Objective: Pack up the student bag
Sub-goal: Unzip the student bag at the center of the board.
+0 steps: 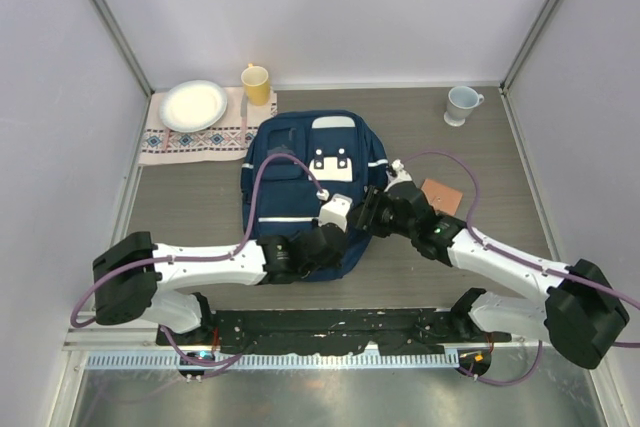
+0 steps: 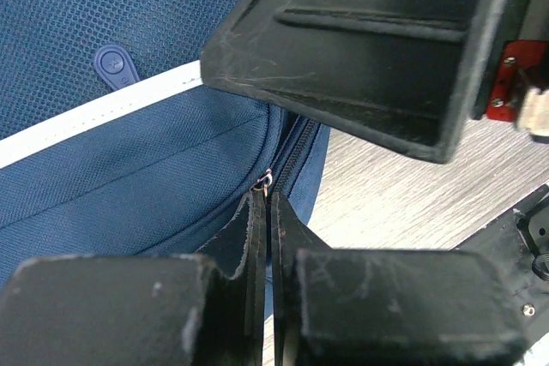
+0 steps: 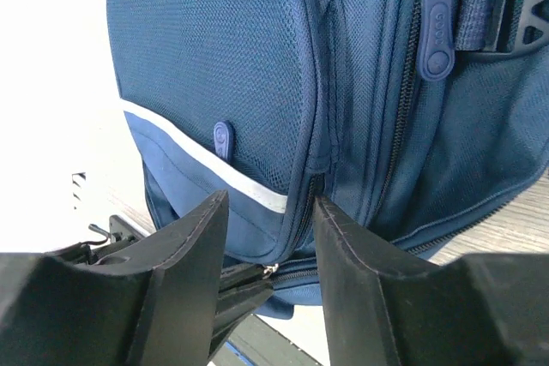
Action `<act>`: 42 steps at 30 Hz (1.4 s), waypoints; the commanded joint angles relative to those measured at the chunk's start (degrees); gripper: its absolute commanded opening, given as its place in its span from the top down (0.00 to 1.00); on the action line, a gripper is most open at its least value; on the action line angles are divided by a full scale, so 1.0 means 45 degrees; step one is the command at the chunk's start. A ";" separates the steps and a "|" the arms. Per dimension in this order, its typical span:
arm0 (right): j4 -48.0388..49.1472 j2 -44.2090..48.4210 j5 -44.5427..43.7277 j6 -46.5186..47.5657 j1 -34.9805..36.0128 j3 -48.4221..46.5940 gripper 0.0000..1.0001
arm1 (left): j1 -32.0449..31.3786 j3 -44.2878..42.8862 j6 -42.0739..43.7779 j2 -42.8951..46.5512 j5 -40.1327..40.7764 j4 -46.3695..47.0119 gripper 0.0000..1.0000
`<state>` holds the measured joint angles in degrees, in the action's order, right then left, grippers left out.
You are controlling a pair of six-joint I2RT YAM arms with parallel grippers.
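The student bag [image 1: 300, 172], navy with white stripes and a white buckled flap, lies flat in the middle of the table. At its near right corner my left gripper [image 2: 268, 199] is shut on a small metal zipper pull [image 2: 268, 181], at the end of the zipper that runs up the bag's side. My right gripper [image 3: 270, 203] is open and straddles the same corner, its fingers [image 3: 360, 280] on either side of a zipper seam with nothing gripped. The right wrist view also shows the pinched pull [image 3: 271, 270] just below. From above, both grippers [image 1: 345, 239] [image 1: 368, 215] meet at that corner.
A brown square item [image 1: 442, 194] lies right of the bag. At the back left, a patterned mat [image 1: 190, 142] carries a white plate [image 1: 193, 105], beside a yellow cup [image 1: 256, 84]. A pale mug [image 1: 461, 104] stands back right. Enclosure walls surround the table.
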<state>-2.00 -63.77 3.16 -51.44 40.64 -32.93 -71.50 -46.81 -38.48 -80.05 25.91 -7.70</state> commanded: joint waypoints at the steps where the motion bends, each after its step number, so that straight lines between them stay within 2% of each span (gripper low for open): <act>1: 0.1538 -0.0477 0.0021 -0.0463 0.0187 0.0051 0.53 | -0.0165 -0.0556 0.0016 -0.0082 -0.0230 0.0813 1.00; 5: 0.1325 -0.1023 -0.0311 -0.0502 0.0168 -0.0182 0.63 | -0.0165 -0.0556 0.0113 -0.0023 -0.0153 0.0833 1.00; 8: 0.0836 -0.1239 -0.0643 -0.0386 0.0168 -0.0436 0.83 | -0.0165 -0.0556 0.0288 0.0074 -0.0114 0.0814 1.00; 9: 0.0680 -0.1259 -0.1069 -0.0327 0.0148 -0.0533 0.95 | -0.0165 -0.0517 0.0309 0.0113 -0.0075 0.0833 1.00; 10: 0.0582 -0.1259 -0.1324 -0.0249 0.0167 -0.0612 0.99 | -0.0165 -0.0516 0.0347 0.0171 -0.0055 0.0756 1.00; 16: -0.0941 -0.1005 -0.2850 0.1038 -0.0259 -0.1607 0.99 | -0.0184 -0.0323 -0.0022 0.0308 0.0782 -0.0784 1.00; 21: -0.1429 -0.1706 -0.2421 0.2133 -0.1569 -0.2796 0.99 | -0.0106 0.0167 -0.0355 0.0894 0.1701 -0.1723 1.00; 26: -0.1587 -0.2216 -0.2381 0.2778 -0.2097 -0.3463 0.99 | 0.0303 0.0382 -0.1328 0.1148 0.3417 -0.3987 1.00; 29: -0.1684 -0.2333 -0.2323 0.2896 -0.2254 -0.3678 0.99 | 0.0986 0.0479 -0.1895 0.1148 0.3694 -0.5102 1.00; 33: -0.1646 -0.2333 -0.2032 0.2896 -0.2391 -0.3737 0.99 | 0.1476 0.0752 -0.1920 0.1382 0.3715 -0.5496 1.00; 34: -0.1645 -0.2333 -0.1257 0.2877 -0.2391 -0.3757 0.99 | 0.1476 0.0811 -0.1628 0.1538 0.3521 -0.4954 1.00; 35: -0.1645 -0.2256 -0.0881 0.2838 -0.2391 -0.3796 0.98 | 0.1476 0.0850 -0.1335 0.1616 0.3287 -0.4581 1.00; 36: -0.1510 -0.2139 -0.0317 0.2470 -0.2372 -0.3622 0.85 | 0.1476 0.0889 -0.0791 0.1675 0.2647 -0.4210 1.00; 38: -0.1236 -0.1440 0.0156 0.2039 -0.2372 -0.3193 0.65 | 0.1476 0.0948 -0.0416 0.1734 0.2019 -0.3018 1.00; 39: -0.1274 -0.1164 0.0100 0.1689 -0.2372 -0.2765 0.51 | 0.1476 0.0948 -0.0317 0.1715 0.1745 -0.2686 1.00; 42: -0.2012 0.0160 -0.0272 0.1315 -0.2372 -0.2061 0.42 | 0.1476 0.0754 -0.0102 0.1540 0.0904 -0.1669 1.00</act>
<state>-11.57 -71.46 3.07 -42.26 30.37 -45.08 -64.86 -42.76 -41.82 -73.78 34.83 -22.96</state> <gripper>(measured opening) 0.542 0.038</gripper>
